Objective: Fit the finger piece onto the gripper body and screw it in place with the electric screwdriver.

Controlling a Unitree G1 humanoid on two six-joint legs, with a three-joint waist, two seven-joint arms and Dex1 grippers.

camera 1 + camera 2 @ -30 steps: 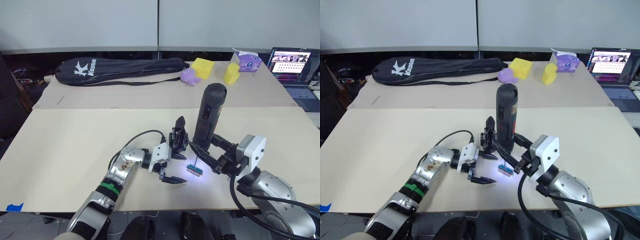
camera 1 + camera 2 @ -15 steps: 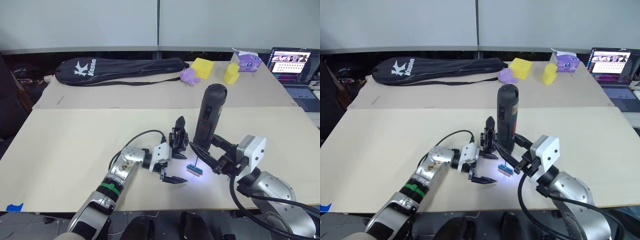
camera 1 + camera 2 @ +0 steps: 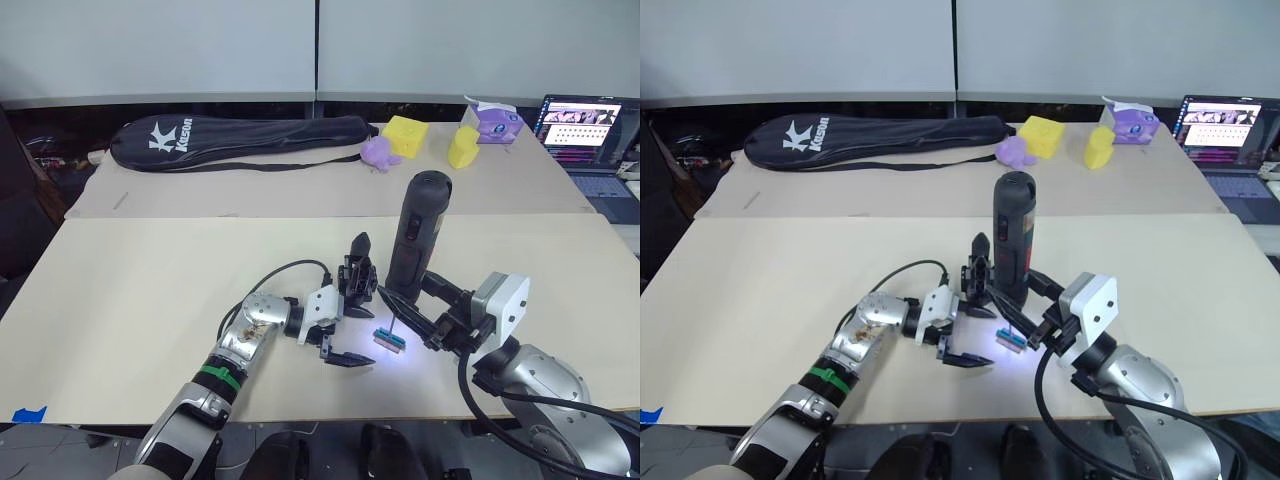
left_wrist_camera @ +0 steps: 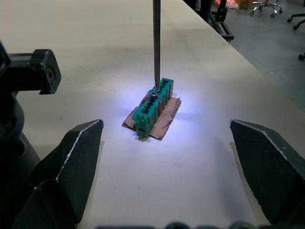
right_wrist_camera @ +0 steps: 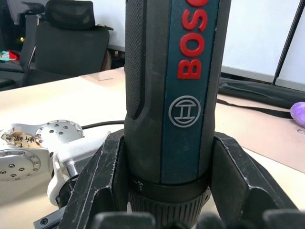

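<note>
My right gripper (image 3: 417, 296) is shut on the electric screwdriver (image 3: 416, 230), a thick black cylinder with red lettering (image 5: 193, 38) that stands nearly upright. Its thin metal bit (image 4: 156, 43) comes down onto a small green block (image 4: 152, 107) on the table, lit by the white tip light. My left gripper (image 3: 364, 336) is open, its fingers wide apart on either side of the green block (image 3: 388, 340). The gripper body (image 3: 357, 272), a small black block with one pointed finger sticking up, stands just beyond the left gripper's far finger. The finger piece cannot be made out on its own.
A long black racket bag (image 3: 235, 140) lies across the back table. Yellow foam blocks (image 3: 405, 134), a purple toy (image 3: 378, 152) and a tissue box (image 3: 492, 120) sit at the back right, with a laptop (image 3: 585, 125) beyond. A black cable (image 3: 275, 275) loops by my left wrist.
</note>
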